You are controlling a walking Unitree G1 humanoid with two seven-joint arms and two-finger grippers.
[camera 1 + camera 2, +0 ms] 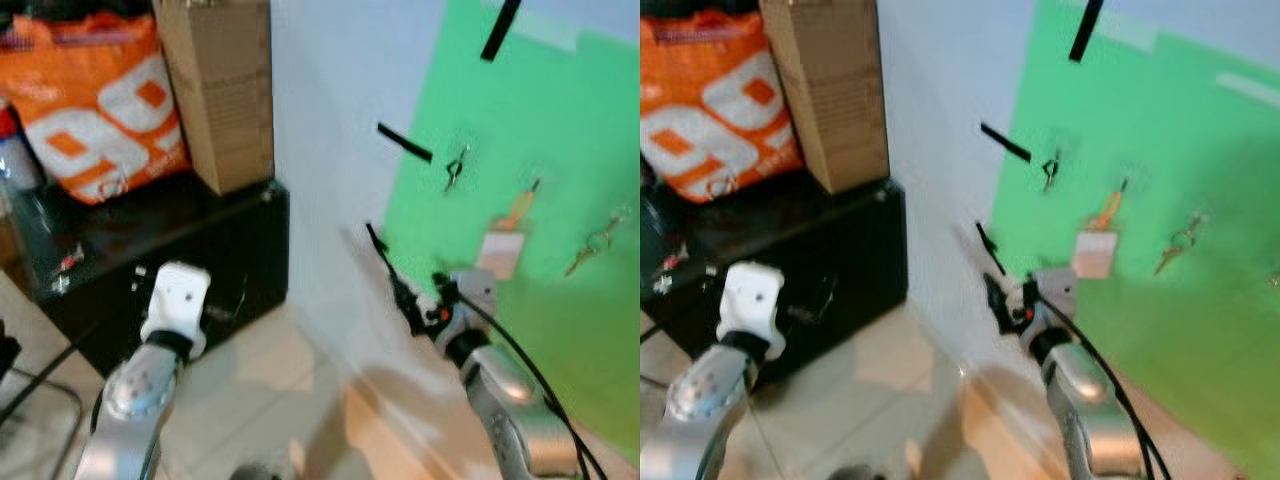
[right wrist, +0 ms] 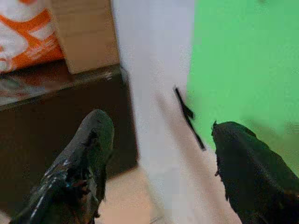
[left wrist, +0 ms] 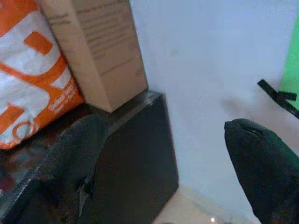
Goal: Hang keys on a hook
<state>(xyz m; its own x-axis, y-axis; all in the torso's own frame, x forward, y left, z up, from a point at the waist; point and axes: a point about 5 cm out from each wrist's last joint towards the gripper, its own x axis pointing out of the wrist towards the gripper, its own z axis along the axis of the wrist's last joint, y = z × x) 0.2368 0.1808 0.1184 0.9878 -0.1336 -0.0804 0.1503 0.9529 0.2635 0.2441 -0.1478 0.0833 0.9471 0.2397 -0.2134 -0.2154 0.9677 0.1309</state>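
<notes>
Keys (image 1: 454, 170) — small, dark, metallic — hang on the green board (image 1: 560, 300), with a paler bunch (image 1: 592, 243) further right and an orange-strapped tag (image 1: 503, 245) between. Right gripper (image 2: 159, 154) has jaws spread, empty, near the wall; left gripper (image 3: 163, 163) — jaws also spread.

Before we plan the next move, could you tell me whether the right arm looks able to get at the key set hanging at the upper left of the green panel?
Probably yes: the right gripper is open below the key set, with nothing between them.
</notes>
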